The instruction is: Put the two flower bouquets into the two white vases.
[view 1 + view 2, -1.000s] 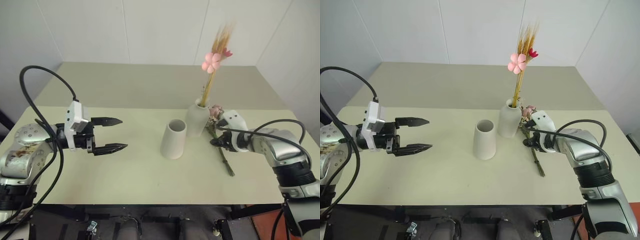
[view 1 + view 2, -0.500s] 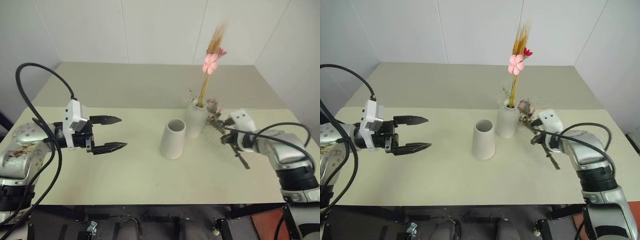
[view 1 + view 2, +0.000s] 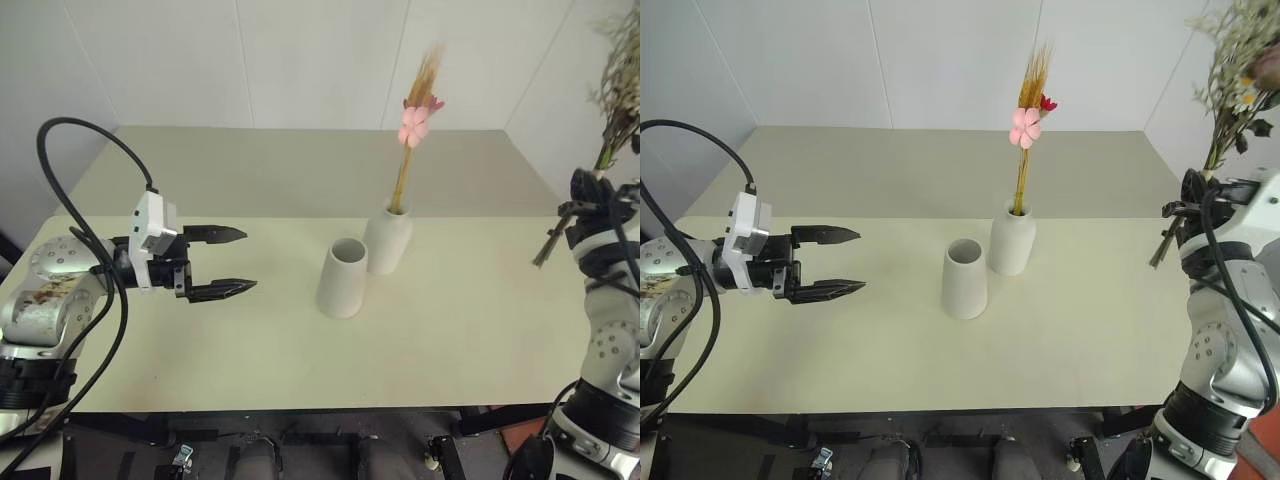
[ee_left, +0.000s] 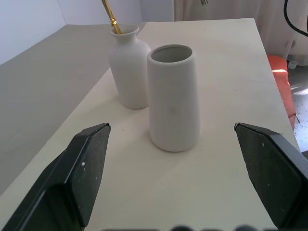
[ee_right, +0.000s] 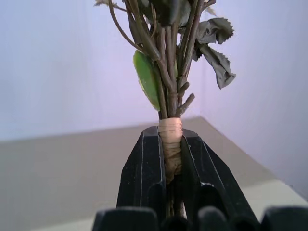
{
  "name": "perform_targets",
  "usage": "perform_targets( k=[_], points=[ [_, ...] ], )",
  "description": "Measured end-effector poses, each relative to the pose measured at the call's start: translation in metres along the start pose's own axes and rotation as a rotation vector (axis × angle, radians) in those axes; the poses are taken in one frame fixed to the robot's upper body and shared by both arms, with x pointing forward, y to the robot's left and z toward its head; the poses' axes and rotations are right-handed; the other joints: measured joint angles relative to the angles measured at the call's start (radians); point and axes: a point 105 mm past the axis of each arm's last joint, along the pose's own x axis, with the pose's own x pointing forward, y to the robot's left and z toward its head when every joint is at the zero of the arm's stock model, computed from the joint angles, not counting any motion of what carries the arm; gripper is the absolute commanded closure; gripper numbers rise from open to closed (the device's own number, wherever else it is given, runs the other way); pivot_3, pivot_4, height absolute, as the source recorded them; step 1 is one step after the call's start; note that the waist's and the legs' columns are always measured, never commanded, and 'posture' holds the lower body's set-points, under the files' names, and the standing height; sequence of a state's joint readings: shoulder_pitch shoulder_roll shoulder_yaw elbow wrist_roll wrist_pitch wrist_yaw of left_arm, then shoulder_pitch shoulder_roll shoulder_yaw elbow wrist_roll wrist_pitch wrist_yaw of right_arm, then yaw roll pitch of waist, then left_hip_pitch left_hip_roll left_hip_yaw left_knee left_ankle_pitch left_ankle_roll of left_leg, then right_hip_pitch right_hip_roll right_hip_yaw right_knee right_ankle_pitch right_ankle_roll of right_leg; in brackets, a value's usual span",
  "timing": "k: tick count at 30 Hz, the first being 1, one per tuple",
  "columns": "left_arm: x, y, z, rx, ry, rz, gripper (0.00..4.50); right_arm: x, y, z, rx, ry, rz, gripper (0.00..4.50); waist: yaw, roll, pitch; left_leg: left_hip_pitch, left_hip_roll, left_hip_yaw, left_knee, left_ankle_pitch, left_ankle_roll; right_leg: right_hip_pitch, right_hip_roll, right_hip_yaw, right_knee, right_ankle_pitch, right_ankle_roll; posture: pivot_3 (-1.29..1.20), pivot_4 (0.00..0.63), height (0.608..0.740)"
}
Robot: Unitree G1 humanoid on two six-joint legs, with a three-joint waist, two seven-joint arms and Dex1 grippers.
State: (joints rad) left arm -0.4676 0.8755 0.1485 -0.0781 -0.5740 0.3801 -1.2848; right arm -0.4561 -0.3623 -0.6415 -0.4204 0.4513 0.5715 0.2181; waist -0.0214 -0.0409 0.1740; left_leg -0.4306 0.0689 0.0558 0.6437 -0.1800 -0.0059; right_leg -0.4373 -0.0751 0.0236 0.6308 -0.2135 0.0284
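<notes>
The slim bouquet (image 3: 412,120) with pink blossoms stands in the narrow-necked white vase (image 3: 388,240) at the table's middle. Just in front and to the left of that vase, the wide-mouthed cylinder vase (image 3: 342,278) is empty. My right gripper (image 5: 171,134) is shut on the taped stems of the bushy bouquet (image 3: 1238,60), holding it upright high above the table's right edge. The stem ends (image 3: 1160,255) poke out below the gripper. My left gripper (image 3: 250,261) hovers open left of the vases, pointing at the cylinder vase (image 4: 173,96).
The pale green table (image 3: 300,350) stretches bare in front of the vases and on both sides. A lower beige surface (image 3: 250,170) and white walls lie behind. A black cable (image 3: 80,140) loops over my left arm.
My right arm lifted the bushy bouquet off the table, up and to the right, turning it from lying flat to upright. The left gripper has stayed put.
</notes>
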Motion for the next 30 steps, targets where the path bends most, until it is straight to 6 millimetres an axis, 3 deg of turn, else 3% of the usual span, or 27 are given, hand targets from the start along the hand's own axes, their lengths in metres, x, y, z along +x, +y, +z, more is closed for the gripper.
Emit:
perform_targets(
  k=[3,8,11,14,30],
  points=[
    [0.000,0.001,-0.001,-0.003,0.003,-0.003,0.00,-0.004,0.037,0.016,0.139,-0.116,0.151,4.28,-0.006,0.000,0.000,0.001,0.000,0.000,0.000,0.000,0.000,0.001,0.000,0.000,0.001,0.000,0.000,0.00,0.150,0.740],
    [0.001,0.000,-0.002,-0.002,0.012,-0.015,0.00,0.002,0.101,0.018,0.292,-0.184,0.353,4.28,-0.011,0.000,0.000,0.001,0.000,0.000,0.000,0.000,0.000,0.000,0.000,0.000,0.001,0.000,-0.001,0.00,0.150,0.740],
    [0.000,0.000,-0.002,-0.001,0.013,-0.016,0.00,0.006,0.141,0.029,0.379,-0.237,0.471,4.28,-0.014,0.000,0.000,0.000,0.000,0.000,0.000,0.000,0.000,0.000,0.000,0.000,0.001,0.001,-0.003,0.00,0.150,0.740],
    [0.000,-0.001,-0.003,-0.004,0.019,-0.014,0.00,0.006,0.170,0.037,0.421,-0.263,0.560,4.28,-0.013,0.000,0.000,0.000,0.000,0.000,0.000,0.000,0.000,0.000,0.000,0.000,0.001,0.001,-0.003,0.00,0.150,0.740],
    [-0.007,-0.006,-0.002,-0.018,0.031,0.016,0.00,-0.012,0.209,-0.017,0.443,-0.134,0.688,4.28,-0.009,0.000,0.000,0.001,0.000,0.000,0.000,0.000,0.000,0.000,0.000,0.000,0.001,0.001,-0.003,0.00,0.150,0.740]
  ],
)
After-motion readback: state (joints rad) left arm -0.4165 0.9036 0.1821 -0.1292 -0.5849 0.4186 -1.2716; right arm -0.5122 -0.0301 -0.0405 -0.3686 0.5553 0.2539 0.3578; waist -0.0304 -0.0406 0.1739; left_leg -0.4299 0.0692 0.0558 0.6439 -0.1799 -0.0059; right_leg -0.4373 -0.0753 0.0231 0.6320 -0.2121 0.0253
